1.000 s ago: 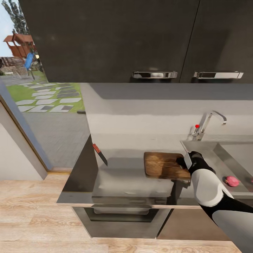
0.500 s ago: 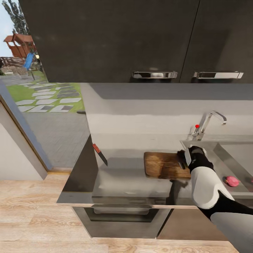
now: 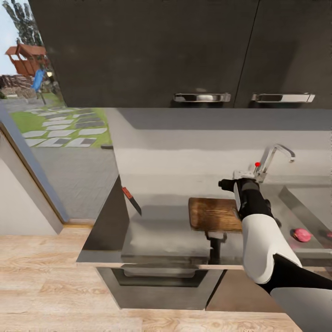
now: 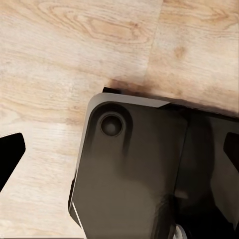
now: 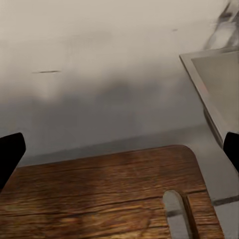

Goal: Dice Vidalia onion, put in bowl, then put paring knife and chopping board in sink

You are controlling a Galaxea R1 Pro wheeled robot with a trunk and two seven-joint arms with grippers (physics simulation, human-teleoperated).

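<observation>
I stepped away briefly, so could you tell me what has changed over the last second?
The right end effector has lifted off the board's sink-side end and moved toward the back wall; it is open and holds nothing. The board, knife and onion have stayed put. The camera shifted slightly.

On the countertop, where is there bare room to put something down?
The countertop is bare between the paring knife at its left end and the chopping board, and also in front of the board. It is crowded at the board's right end, where the right gripper hangs beside the sink.
</observation>
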